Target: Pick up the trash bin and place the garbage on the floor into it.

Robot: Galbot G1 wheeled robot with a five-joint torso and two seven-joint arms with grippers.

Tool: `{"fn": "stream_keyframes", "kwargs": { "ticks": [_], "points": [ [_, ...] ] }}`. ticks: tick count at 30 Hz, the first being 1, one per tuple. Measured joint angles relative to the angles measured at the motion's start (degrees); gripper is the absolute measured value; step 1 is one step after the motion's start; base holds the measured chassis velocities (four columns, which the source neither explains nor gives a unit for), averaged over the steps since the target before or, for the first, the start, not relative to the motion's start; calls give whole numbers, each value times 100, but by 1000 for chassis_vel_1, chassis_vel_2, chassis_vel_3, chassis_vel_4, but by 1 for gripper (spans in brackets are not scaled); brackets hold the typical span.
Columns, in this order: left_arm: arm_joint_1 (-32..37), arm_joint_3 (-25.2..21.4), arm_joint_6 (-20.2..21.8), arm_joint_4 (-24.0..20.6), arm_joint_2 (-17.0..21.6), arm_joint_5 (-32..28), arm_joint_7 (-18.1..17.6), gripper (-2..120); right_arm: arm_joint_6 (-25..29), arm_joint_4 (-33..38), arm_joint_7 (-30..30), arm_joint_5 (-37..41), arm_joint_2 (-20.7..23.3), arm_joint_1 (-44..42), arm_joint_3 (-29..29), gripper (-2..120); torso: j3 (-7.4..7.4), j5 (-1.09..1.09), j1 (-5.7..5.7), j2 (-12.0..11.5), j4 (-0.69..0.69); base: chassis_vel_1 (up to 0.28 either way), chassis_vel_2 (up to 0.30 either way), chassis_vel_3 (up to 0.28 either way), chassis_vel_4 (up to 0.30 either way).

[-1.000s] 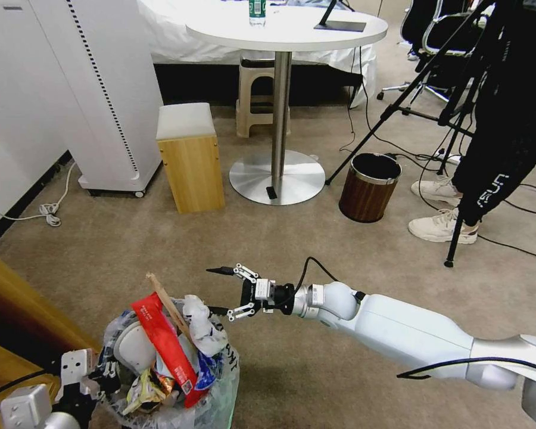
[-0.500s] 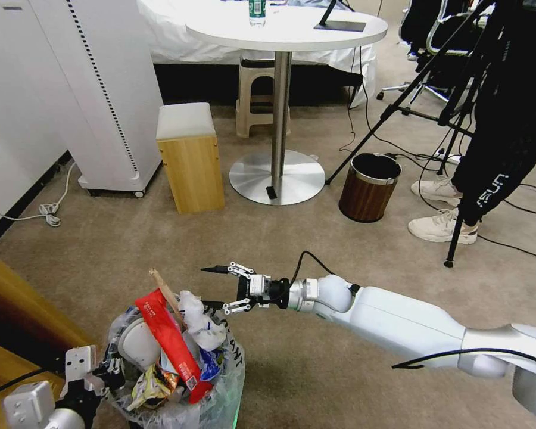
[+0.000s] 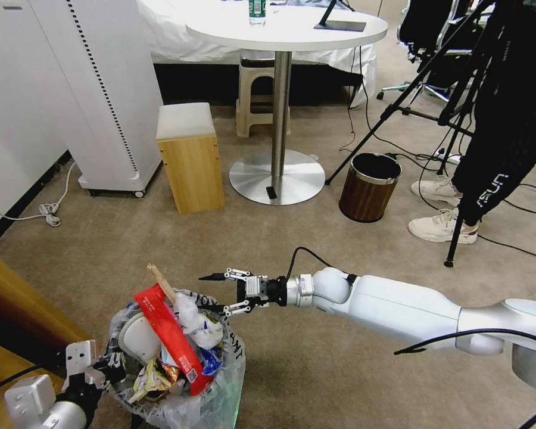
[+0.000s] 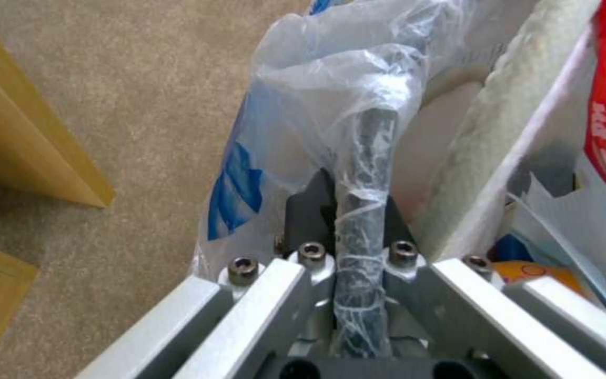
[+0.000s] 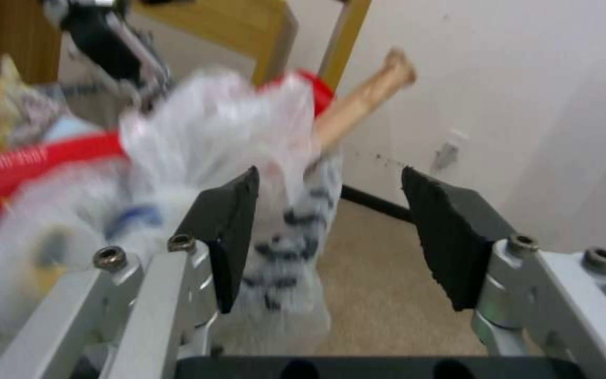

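Observation:
The trash bin, lined with a crinkled clear bag with black lettering, hangs low at my left. It is heaped with garbage: a red wrapper, a wooden stick, white tissue, a white slipper and a snack packet. My left gripper is shut on the bin's near rim; in the left wrist view the left gripper clamps the bag-covered dark rim. My right gripper stands open at the bin's far rim. In the right wrist view the right gripper has the lettered bag edge between its pads.
On the beige carpet stand a brown wood-grain bin, a round table's metal base, a wooden box stool and a white cabinet. A tripod and a person's legs stand at the right. Wooden furniture borders my left.
My right gripper, still open, has slid a little to the left, closer to the bin's far rim. The bin in my left gripper has shifted slightly.

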State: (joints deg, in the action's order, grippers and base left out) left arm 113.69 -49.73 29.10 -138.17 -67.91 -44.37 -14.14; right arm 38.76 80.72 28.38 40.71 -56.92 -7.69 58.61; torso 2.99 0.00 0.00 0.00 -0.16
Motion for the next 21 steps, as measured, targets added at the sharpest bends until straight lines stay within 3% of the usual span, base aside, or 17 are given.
{"fn": "stream_keyframes", "kwargs": {
  "ticks": [10, 17, 21],
  "points": [
    [-34, 0, 8, 94, 2, -7, -30, 0, 19, 197, 76, 10, 151, -158, -265, 54, 0, 0, 0, 0, 1, 0, 0, 0, 0],
    [7, -59, 104, 118, 215, -118, -80, 0, 5, 429, 53, 7, 417, -547, -1012, 52, 0, 0, 0, 0, 2, 0, 0, 0, 0],
    [-40, -141, 245, 186, 542, -477, -245, 0, -41, 638, -18, -9, 691, -996, -1659, 53, 0, 1, 0, 0, 1, 0, 0, 0, 0]
  ]
}}
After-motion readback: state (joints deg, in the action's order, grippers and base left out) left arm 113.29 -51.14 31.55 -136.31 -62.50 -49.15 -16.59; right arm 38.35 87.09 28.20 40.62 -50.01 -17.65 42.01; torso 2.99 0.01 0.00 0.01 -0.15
